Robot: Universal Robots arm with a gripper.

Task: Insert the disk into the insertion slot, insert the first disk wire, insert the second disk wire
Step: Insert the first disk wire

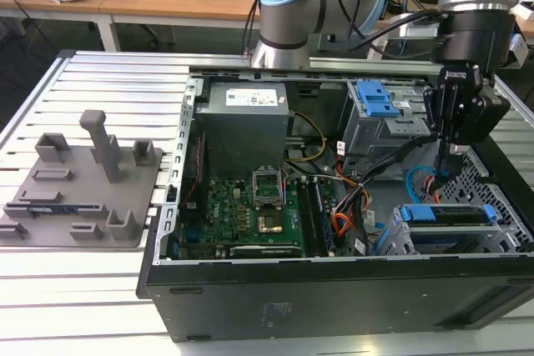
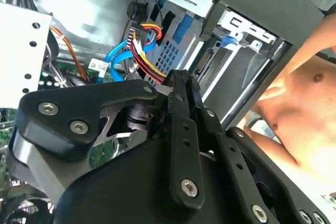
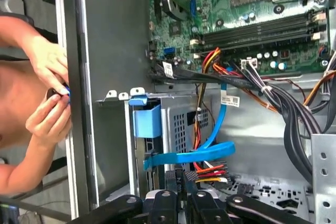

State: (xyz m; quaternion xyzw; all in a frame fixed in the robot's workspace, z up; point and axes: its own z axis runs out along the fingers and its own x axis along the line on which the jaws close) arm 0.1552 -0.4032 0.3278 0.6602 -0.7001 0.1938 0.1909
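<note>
The disk (image 1: 442,213), in its bright blue carrier, lies inside the insertion slot (image 1: 400,243), the grey perforated cage at the case's front on the exterior view's right. My gripper (image 1: 448,174) hangs just above and behind that cage. In both wrist views its fingers are closed together on the black plug of a red, yellow and black disk wire (image 3: 209,171) (image 2: 147,52), close to the cage's perforated wall (image 3: 181,127). A flat blue disk wire (image 3: 195,156) (image 2: 117,59) loops loose beside the gripper (image 3: 181,180) (image 2: 179,78). The carrier's blue tab (image 3: 146,120) sticks out of the cage.
The open computer case (image 1: 334,289) holds a motherboard (image 1: 250,210), a power supply (image 1: 244,122), a taller bay with a blue latch (image 1: 375,102) and bundles of cables (image 3: 294,114). A person's hands (image 3: 47,93) work just outside the case wall. A grey fixture block (image 1: 83,181) stands beside the case.
</note>
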